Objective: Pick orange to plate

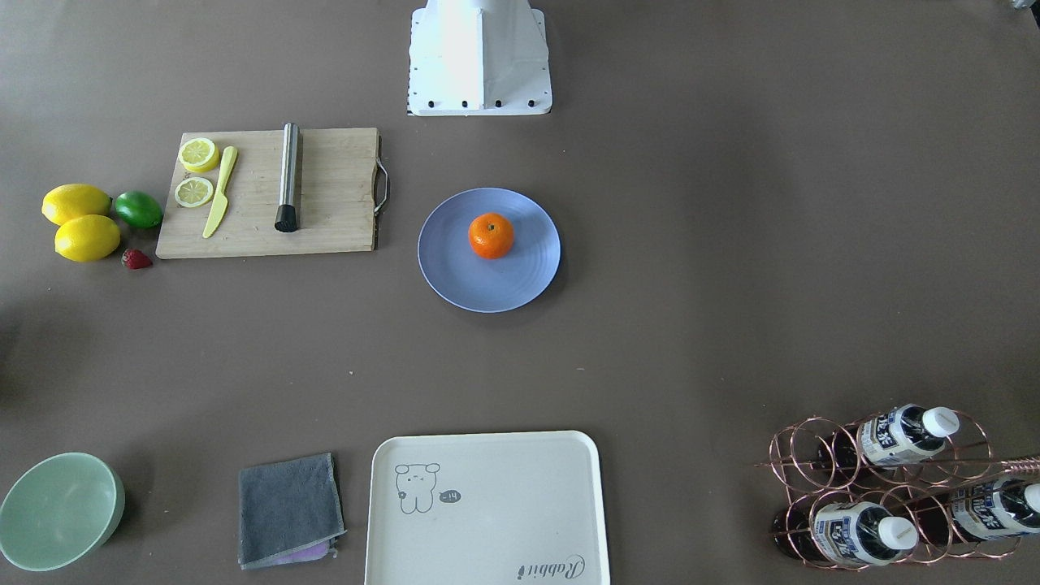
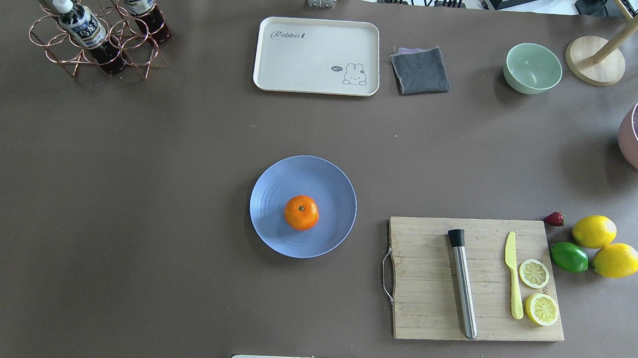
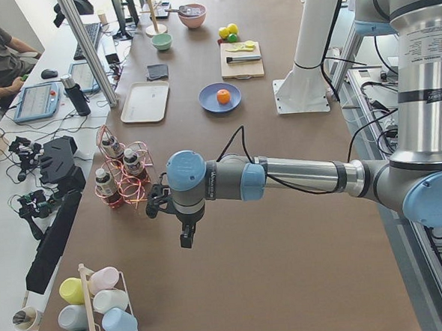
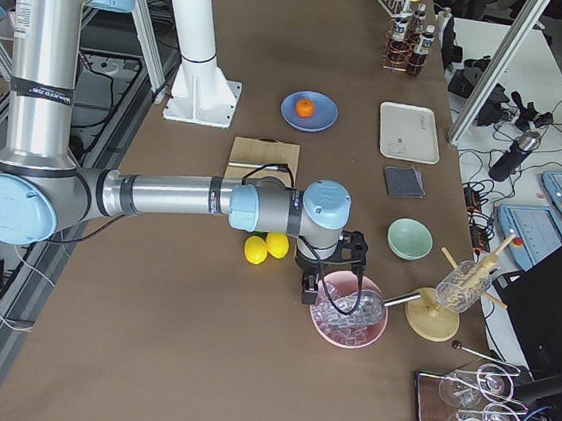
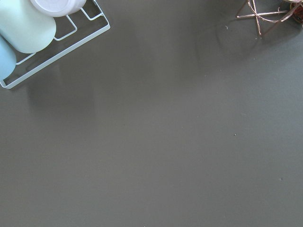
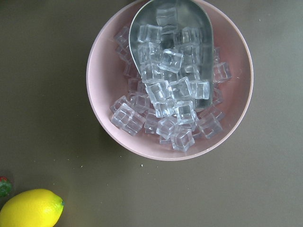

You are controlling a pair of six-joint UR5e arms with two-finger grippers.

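The orange (image 1: pixel 491 236) (image 2: pixel 301 212) rests upright, stem dot up, slightly off-centre on the light blue plate (image 1: pixel 455 280) (image 2: pixel 270 231) at mid-table. Nothing touches it. My left gripper (image 3: pixel 186 239) hangs over bare table far from the plate, near the copper bottle rack (image 3: pixel 124 179); I cannot tell whether it is open or shut. My right gripper (image 4: pixel 308 292) hovers at the other end above the pink bowl of ice (image 4: pixel 348 318) (image 6: pixel 170 80); its state cannot be told either. Neither wrist view shows its own fingers, the orange or the plate.
A cutting board (image 2: pixel 472 280) carries a steel muddler (image 2: pixel 462 284), a yellow knife and lemon slices. Two lemons (image 2: pixel 594 231), a lime (image 2: pixel 569 256) and a strawberry lie beside it. A cream tray (image 2: pixel 317 56), grey cloth (image 2: pixel 420 70) and mint bowl (image 2: pixel 532 67) line the far edge.
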